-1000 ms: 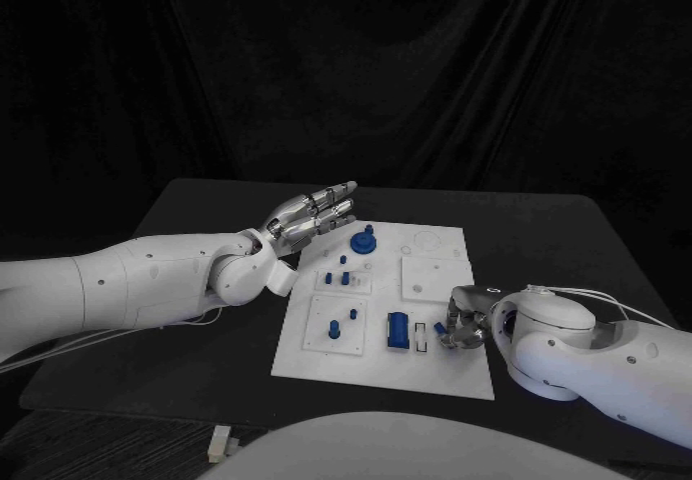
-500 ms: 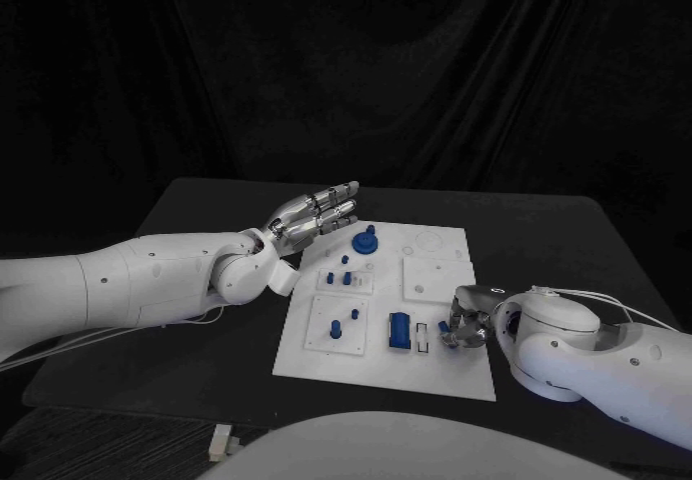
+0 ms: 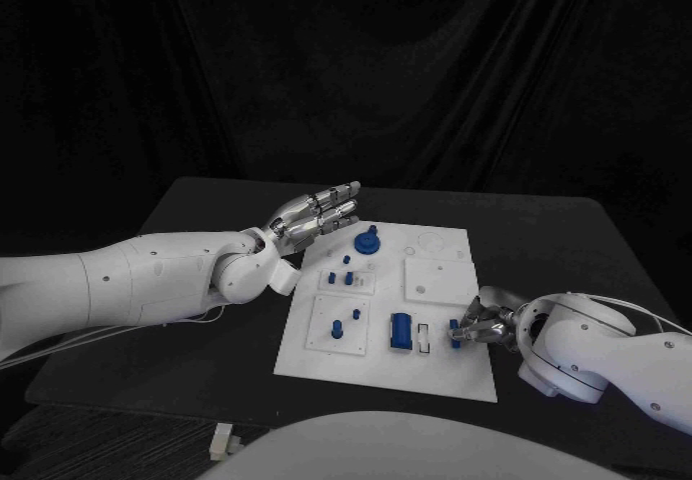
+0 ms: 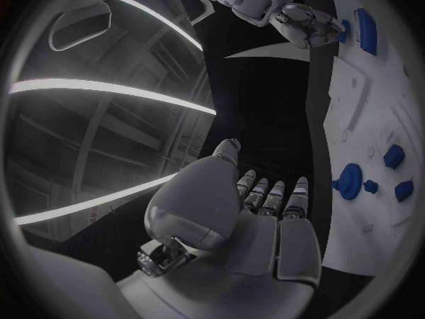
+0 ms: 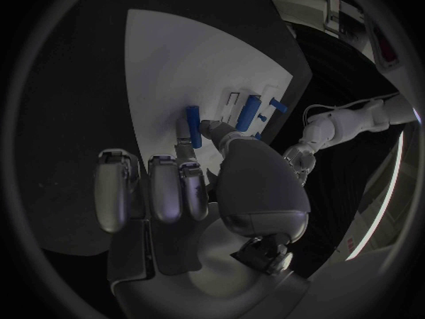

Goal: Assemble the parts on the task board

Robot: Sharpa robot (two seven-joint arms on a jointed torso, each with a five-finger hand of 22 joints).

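Observation:
The white task board (image 3: 433,280) lies mid-table. On it stand a blue round knob (image 3: 366,241), small blue pegs (image 3: 339,275), another peg (image 3: 336,325) and a tall blue block (image 3: 397,330). My right hand (image 3: 486,323) sits at the board's near right edge and pinches a small blue piece (image 3: 456,333) between thumb and finger. The right wrist view shows that piece (image 5: 193,127) held just over the board (image 5: 177,57). My left hand (image 3: 320,213) hovers open above the board's far left corner, fingers spread and holding nothing. The left wrist view shows the knob (image 4: 351,181) and the block (image 4: 365,21).
A pale slot (image 3: 424,336) lies next to the blue block, just left of the held piece. A raised white square plate (image 3: 430,277) sits on the board's right half. The black table (image 3: 548,240) reaches beyond the board on all sides.
My right hand has shifted slightly to the right, and the blue piece still shows in its fingertips. The left hand has stayed put.

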